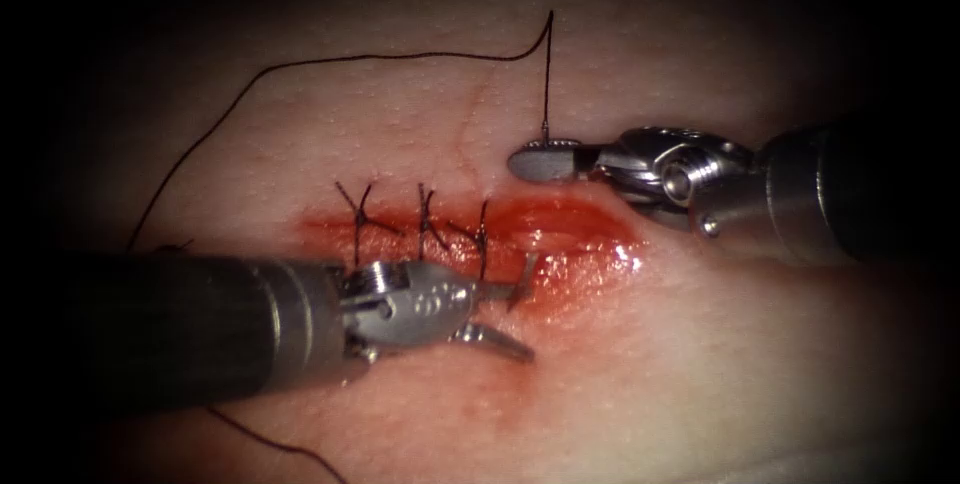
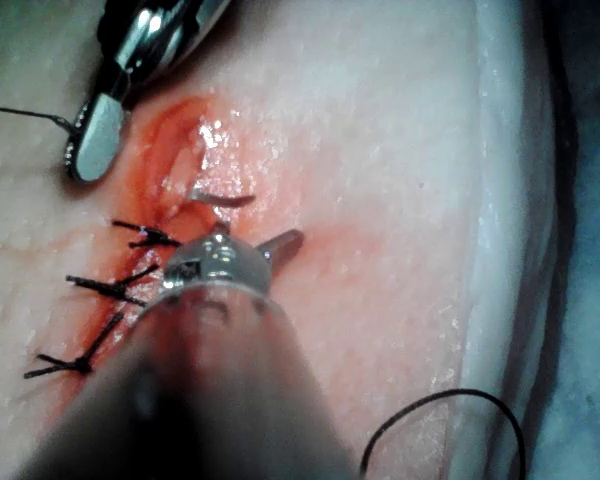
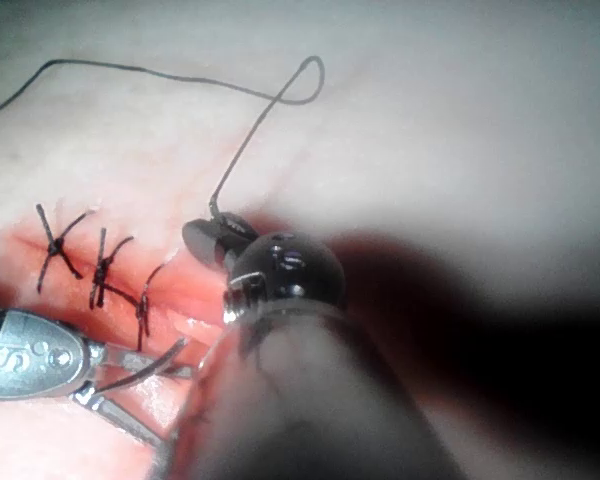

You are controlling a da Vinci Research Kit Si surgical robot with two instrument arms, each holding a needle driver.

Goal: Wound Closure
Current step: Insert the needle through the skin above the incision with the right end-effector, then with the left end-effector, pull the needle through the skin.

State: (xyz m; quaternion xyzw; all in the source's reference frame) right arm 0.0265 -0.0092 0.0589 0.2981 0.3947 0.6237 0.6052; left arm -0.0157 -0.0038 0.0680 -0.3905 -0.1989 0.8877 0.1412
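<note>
The cut [image 1: 520,224] runs across the tissue [image 1: 700,364], red and wet, with its right part gaping. My right tool [image 1: 545,160] lies just above the cut's far edge, jaws shut on the needle's tail end, where the thread [image 1: 547,74] joins it. The needle's body is buried in the tissue. Its tip [image 1: 525,276] sticks out of the near edge, and it is visible as a sliver in the left wrist view [image 2: 220,198]. My left tool [image 1: 505,322] is at that tip with its jaws open, one on each side of it, holding nothing.
Three tied stitches [image 1: 428,224] cross the cut's left part, with short cut ends. From the needle's tail the thread rises, then sweeps left in a long arc [image 1: 300,66] over the far tissue. Another strand [image 1: 285,447] lies by the left shaft. The tissue's edge [image 2: 500,250] runs nearby.
</note>
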